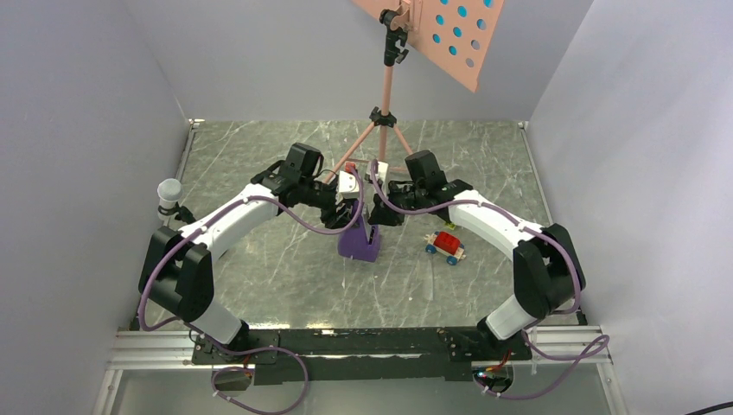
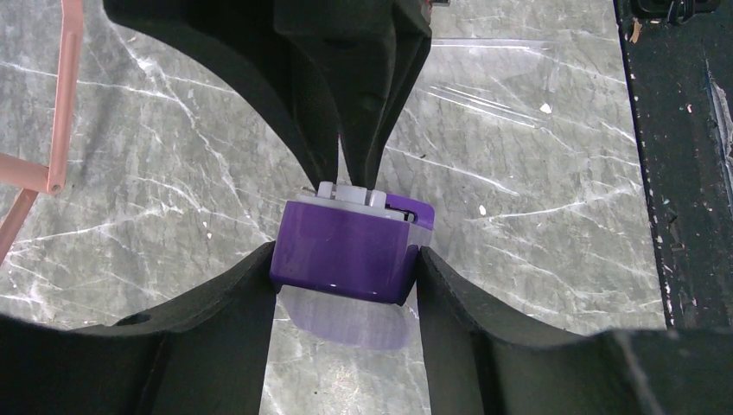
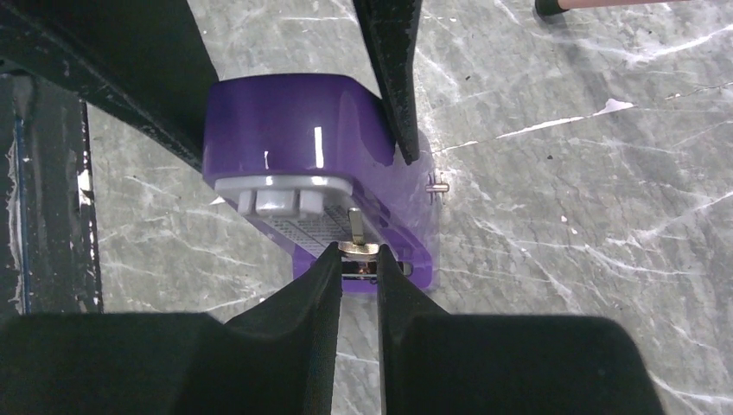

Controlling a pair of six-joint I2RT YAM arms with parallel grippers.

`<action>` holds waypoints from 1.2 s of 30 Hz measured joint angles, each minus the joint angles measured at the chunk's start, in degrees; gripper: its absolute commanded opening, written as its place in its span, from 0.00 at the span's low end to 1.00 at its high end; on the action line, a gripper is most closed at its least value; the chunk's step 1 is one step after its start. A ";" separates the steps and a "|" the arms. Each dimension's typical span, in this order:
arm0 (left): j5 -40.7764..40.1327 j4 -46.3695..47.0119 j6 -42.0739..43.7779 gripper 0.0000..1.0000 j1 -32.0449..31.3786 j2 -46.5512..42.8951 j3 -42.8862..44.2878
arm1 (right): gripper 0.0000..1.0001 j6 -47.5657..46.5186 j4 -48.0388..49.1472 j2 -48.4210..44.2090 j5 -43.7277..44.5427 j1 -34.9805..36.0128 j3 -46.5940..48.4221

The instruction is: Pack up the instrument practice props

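The purple metronome stands on the marble table in front of the salmon-pink music stand. Cyan shows through the holes of the stand's desk. My left gripper is shut on the metronome's body, one finger on each side. My right gripper comes from the opposite side and is shut on the small metal pendulum weight at the metronome's front. In the top view the left gripper and the right gripper meet over the metronome.
A red toy car sits just right of the metronome. The stand's legs spread behind the grippers. A white-capped object stands at the left wall. A black rail runs along the near edge. Grey walls enclose three sides.
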 measured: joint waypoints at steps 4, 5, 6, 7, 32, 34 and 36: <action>-0.02 -0.13 0.20 0.01 -0.02 0.00 0.04 | 0.09 0.72 -0.11 0.87 -0.24 0.02 0.81; -0.04 -0.17 0.24 0.01 -0.02 0.00 0.07 | 0.09 0.79 -0.33 0.98 -0.28 0.02 0.98; -0.07 -0.20 0.24 0.01 -0.04 0.00 0.09 | 0.09 0.85 -0.52 1.11 -0.31 0.00 1.18; -0.09 -0.20 0.24 0.01 -0.04 0.00 0.09 | 0.09 0.83 -0.66 1.16 -0.37 0.00 1.25; -2.49 8.22 -7.76 0.50 -0.28 -1.90 -3.91 | 0.33 -1.97 -2.58 0.48 -0.42 0.61 1.49; -3.08 8.98 -8.20 0.59 -0.46 -2.29 -4.46 | 0.40 -2.01 -2.71 0.15 -0.70 0.68 1.36; -3.78 9.60 -8.87 0.65 -0.66 -2.34 -4.55 | 0.48 -2.01 -2.91 -0.07 -1.11 0.68 1.36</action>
